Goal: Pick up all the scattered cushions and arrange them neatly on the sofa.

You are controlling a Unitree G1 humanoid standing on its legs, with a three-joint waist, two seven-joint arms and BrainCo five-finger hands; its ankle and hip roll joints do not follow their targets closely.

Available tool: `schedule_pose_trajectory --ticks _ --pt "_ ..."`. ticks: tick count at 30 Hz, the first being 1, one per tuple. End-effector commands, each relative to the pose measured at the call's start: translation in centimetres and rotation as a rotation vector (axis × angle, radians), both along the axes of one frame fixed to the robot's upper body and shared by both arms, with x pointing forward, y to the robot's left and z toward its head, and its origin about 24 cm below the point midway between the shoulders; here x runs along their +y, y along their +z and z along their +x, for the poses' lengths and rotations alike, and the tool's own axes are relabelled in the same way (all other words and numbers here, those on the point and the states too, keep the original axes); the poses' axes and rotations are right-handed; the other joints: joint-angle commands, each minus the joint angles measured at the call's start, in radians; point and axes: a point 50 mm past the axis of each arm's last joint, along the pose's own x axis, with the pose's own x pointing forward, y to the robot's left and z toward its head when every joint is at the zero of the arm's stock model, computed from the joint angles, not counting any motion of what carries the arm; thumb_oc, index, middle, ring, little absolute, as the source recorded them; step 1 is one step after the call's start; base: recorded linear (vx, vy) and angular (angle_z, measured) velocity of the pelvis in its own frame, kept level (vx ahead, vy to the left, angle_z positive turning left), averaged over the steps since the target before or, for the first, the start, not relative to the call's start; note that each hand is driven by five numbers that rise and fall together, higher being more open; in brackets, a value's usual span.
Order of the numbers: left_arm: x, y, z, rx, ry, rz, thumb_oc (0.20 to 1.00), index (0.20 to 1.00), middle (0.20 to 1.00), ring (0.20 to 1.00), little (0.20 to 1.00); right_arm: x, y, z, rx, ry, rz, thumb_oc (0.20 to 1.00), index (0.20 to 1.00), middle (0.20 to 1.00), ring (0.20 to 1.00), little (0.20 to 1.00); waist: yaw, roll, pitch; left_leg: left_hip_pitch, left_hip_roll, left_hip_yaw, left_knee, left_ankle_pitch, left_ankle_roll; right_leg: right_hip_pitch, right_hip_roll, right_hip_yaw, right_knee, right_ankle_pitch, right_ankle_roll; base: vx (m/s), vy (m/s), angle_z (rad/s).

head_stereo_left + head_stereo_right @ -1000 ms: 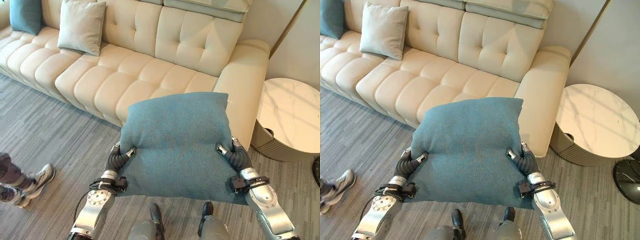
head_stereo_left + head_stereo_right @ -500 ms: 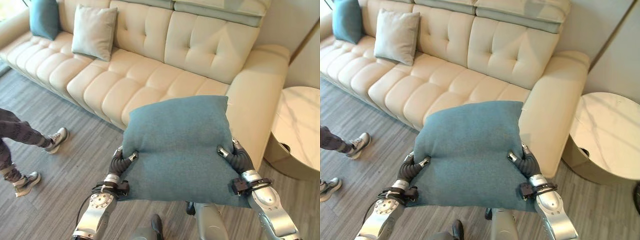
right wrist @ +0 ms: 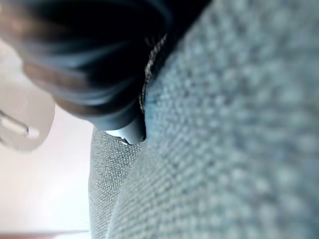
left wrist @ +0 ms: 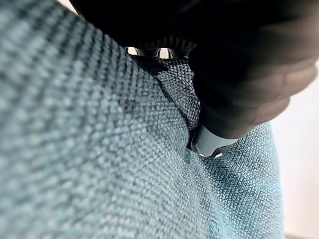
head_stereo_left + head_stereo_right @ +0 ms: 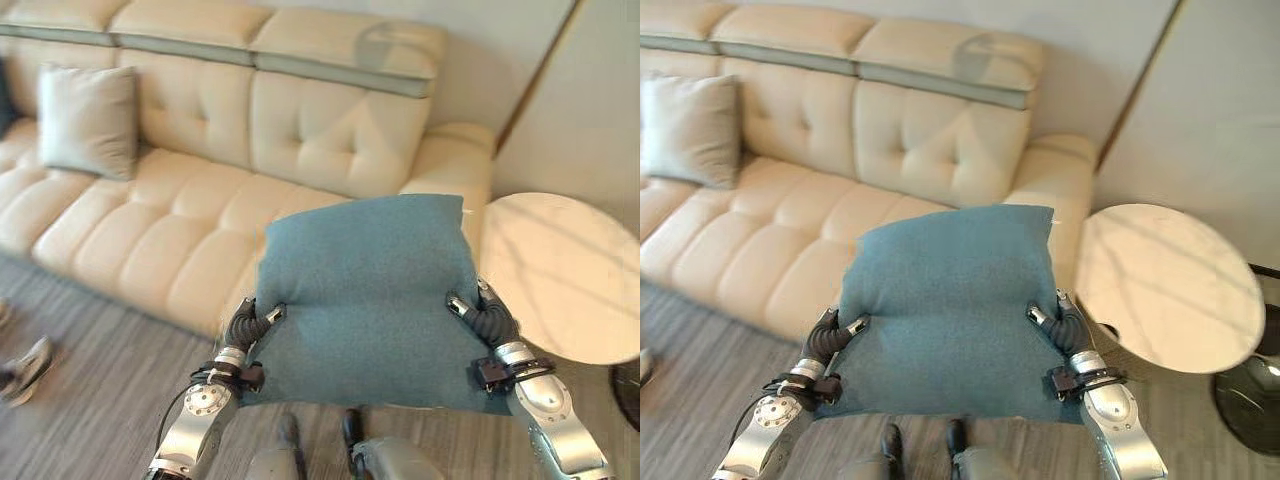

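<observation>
left hand point(image 5: 247, 326) | right hand point(image 5: 481, 315) | both apparently pinching teal cushion point(image 5: 370, 290) | no legible writing

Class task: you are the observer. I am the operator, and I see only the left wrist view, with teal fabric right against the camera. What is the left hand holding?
Observer: A teal cushion, with the left hand curled on its left edge.
Operator: Does the other hand help?
Observer: Yes, the right hand grips the right edge, so the cushion is carried between both hands.
Operator: What lies ahead?
Observer: A cream sofa, its near seat free, with a beige cushion leaning against the backrest further left.
Operator: Anything beside the sofa?
Observer: A round pale table stands by its right armrest.
</observation>
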Motion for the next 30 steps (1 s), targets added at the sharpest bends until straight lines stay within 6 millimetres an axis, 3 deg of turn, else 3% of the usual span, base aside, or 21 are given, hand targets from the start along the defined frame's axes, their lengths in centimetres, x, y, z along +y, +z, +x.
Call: schedule_pose_trajectory --ticks 1,3,8,9,10,11,12,14,16,18,19,20,21,22,24,25,26,28,30 --pt "-1.8 4.5 1.3 -0.255 -0.069 -0.029 0.2 0.2 0.2 0.2 0.2 1.0 4.0 0.4 -0.223 0.072 -0.016 0.2 0.2 0.2 0.2 0.2 -0.001 0.047 -0.034 0.037 0.053 0.016 -0.052 0.096 -0.035 -0.035 -0.142 -0.047 0.041 -0.081 0.159 0.25 0.338 -1.02" --pt "-2.1 4.4 1.5 -0.245 -0.085 -0.029 0.2 0.2 0.2 0.2 0.2 0.6 3.5 0.1 -0.2 0.057 -0.041 0.2 0.2 0.2 0.2 0.2 -0.011 0.059 -0.053 0.083 0.053 0.06 -0.077 0.099 -0.037 -0.025 -0.166 -0.03 0.042 -0.077 0.178 0.25 0.389 -0.76" --pt "-1.5 4.9 1.9 -0.263 -0.086 0.017 0.2 0.2 0.2 0.2 0.2 2.0 3.7 0.9 -0.217 0.09 -0.019 0.2 0.2 0.2 0.2 0.2 -0.008 0.051 -0.058 0.155 0.003 0.165 -0.122 0.078 0.021 -0.068 -0.214 0.015 0.099 -0.032 0.219 0.14 0.375 -0.49" --pt "-1.1 5.2 2.1 -0.272 -0.066 0.018 0.2 0.2 0.2 0.2 0.2 2.7 3.9 1.2 -0.23 0.109 -0.004 0.2 0.2 0.2 0.2 0.2 0.003 0.05 -0.052 0.173 -0.005 0.2 -0.132 0.073 0.033 -0.084 -0.23 -0.019 0.126 -0.018 0.225 0.02 0.389 -0.99" --pt "-0.7 5.3 2.2 -0.279 -0.044 0.019 0.2 0.2 0.2 0.2 0.2 3.6 4.1 1.5 -0.242 0.137 0.029 0.2 0.2 0.2 0.2 0.2 0.023 0.056 -0.051 0.19 -0.004 0.25 -0.152 0.078 0.041 -0.117 -0.257 -0.123 0.174 -0.001 0.224 0.02 0.27 -1.1" --pt "-0.7 5.3 2.2 -0.28 -0.043 0.019 0.2 0.2 0.2 0.2 0.2 3.7 4.1 1.6 -0.243 0.137 0.03 0.2 0.2 0.2 0.2 0.2 0.022 0.055 -0.05 0.191 -0.005 0.25 -0.154 0.079 0.041 -0.118 -0.258 -0.122 0.176 -0.003 0.224 0.02 0.227 -1.5" --pt "-0.5 5.2 2.2 -0.272 -0.035 0.021 0.2 0.2 0.2 0.2 0.2 3.9 4.0 1.7 -0.237 0.144 0.035 0.2 0.2 0.2 0.2 0.2 0.023 0.057 -0.052 0.205 -0.012 0.261 -0.173 0.086 0.045 -0.119 -0.251 -0.162 0.192 -0.009 0.214 0.03 0.166 -1.01" --pt "-0.6 4.8 2.0 -0.26 -0.031 0.014 0.2 0.2 0.2 0.2 0.2 3.9 3.8 1.7 -0.229 0.149 0.038 0.2 0.2 0.2 0.2 0.2 0.016 0.056 -0.054 0.23 -0.04 0.273 -0.205 0.097 0.048 -0.126 -0.17 -0.186 0.2 -0.038 0.204 0.06 0.223 -0.3" --pt "-0.6 4.6 2.0 -0.254 -0.033 0.006 0.2 0.2 0.2 0.2 0.2 3.7 3.7 1.7 -0.226 0.145 0.046 0.2 0.2 0.2 0.2 0.2 0.022 0.053 -0.062 0.228 -0.066 0.279 -0.213 0.101 0.046 -0.116 -0.123 -0.209 0.147 -0.051 0.192 0.03 0.119 0.13" --pt "-0.8 4.2 1.9 -0.236 -0.047 0.005 0.2 0.2 0.2 0.2 0.2 3.0 3.2 1.5 -0.205 0.11 0.054 0.2 0.2 0.2 0.2 0.2 0.021 0.044 -0.066 0.215 -0.082 0.274 -0.202 0.095 0.036 -0.068 -0.119 -0.233 0.038 -0.067 0.166 -0.01 0.039 0.35" --pt "-1.2 4.2 1.9 -0.232 -0.064 0.007 0.2 0.2 0.2 0.2 0.2 2.6 3.1 1.3 -0.198 0.096 0.048 0.2 0.2 0.2 0.2 0.2 0.011 0.041 -0.066 0.205 -0.088 0.267 -0.189 0.088 0.03 -0.058 -0.102 -0.199 0.026 -0.073 0.155 -0.06 0.019 0.42" --pt "-1.7 4.2 2.1 -0.237 -0.069 -0.021 0.2 0.2 0.2 0.2 0.2 2.1 3.0 1.3 -0.192 0.081 0.047 0.2 0.2 0.2 0.2 0.2 0.007 0.039 -0.062 0.164 -0.094 0.259 -0.121 0.073 0.013 -0.059 -0.104 -0.176 0.01 -0.056 0.153 -0.05 0.034 0.46" --pt "-1.7 4.4 2.1 -0.244 -0.074 -0.039 0.2 0.2 0.2 0.2 0.2 1.8 3.2 1.3 -0.199 0.069 0.048 0.2 0.2 0.2 0.2 0.2 0.011 0.038 -0.054 0.143 -0.097 0.269 -0.064 0.056 0.0 -0.049 -0.123 -0.194 -0.007 -0.045 0.154 -0.05 0.081 0.76" --pt "-2.0 4.5 2.1 -0.251 -0.087 -0.039 0.2 0.2 0.2 0.2 0.2 1.4 3.1 1.2 -0.191 0.058 0.056 0.2 0.2 0.2 0.2 0.2 0.008 0.032 -0.041 0.101 -0.092 0.265 0.041 0.036 -0.01 -0.04 -0.14 -0.185 -0.012 -0.043 0.147 -0.03 0.068 0.69" --pt "-1.9 4.5 2.1 -0.25 -0.084 -0.032 0.2 0.2 0.2 0.2 0.2 1.4 3.0 1.3 -0.185 0.062 0.046 0.2 0.2 0.2 0.2 0.2 0.01 0.03 -0.038 0.079 -0.079 0.25 0.085 0.021 -0.014 -0.037 -0.149 -0.184 -0.019 -0.039 0.148 -0.01 0.134 0.53" --pt "-1.6 4.5 2.1 -0.247 -0.07 -0.023 0.2 0.2 0.2 0.2 0.2 1.4 2.8 1.6 -0.171 0.061 0.035 0.2 0.2 0.2 0.2 0.2 0.017 0.022 -0.039 0.052 -0.038 0.213 0.11 0.008 -0.012 -0.033 -0.175 -0.177 -0.028 -0.035 0.158 0.01 0.169 0.22" --pt "-1.6 4.5 2.1 -0.247 -0.07 -0.023 0.2 0.2 0.2 0.2 0.2 1.4 2.8 1.6 -0.171 0.061 0.035 0.2 0.2 0.2 0.2 0.2 0.016 0.022 -0.039 0.051 -0.037 0.213 0.113 0.006 -0.013 -0.033 -0.175 -0.178 -0.028 -0.035 0.158 0.07 0.2 0.03" --pt "-1.0 4.5 2.0 -0.249 -0.034 -0.019 0.2 0.2 0.2 0.2 0.2 1.4 2.5 1.6 -0.152 0.063 0.011 0.2 0.2 0.2 0.2 0.2 0.029 0.019 -0.06 0.051 0.026 0.156 0.041 0.033 -0.015 -0.028 -0.211 -0.163 -0.043 -0.037 0.177 0.14 0.233 -0.01" --pt "-1.0 4.5 2.1 -0.251 -0.021 -0.019 0.2 0.2 0.2 0.2 0.2 1.2 2.4 1.6 -0.143 0.056 -0.005 0.2 0.2 0.2 0.2 0.2 0.032 0.025 -0.064 0.059 0.04 0.143 0.005 0.051 -0.02 -0.026 -0.22 -0.162 -0.042 -0.043 0.182 0.16 0.284 -0.07"
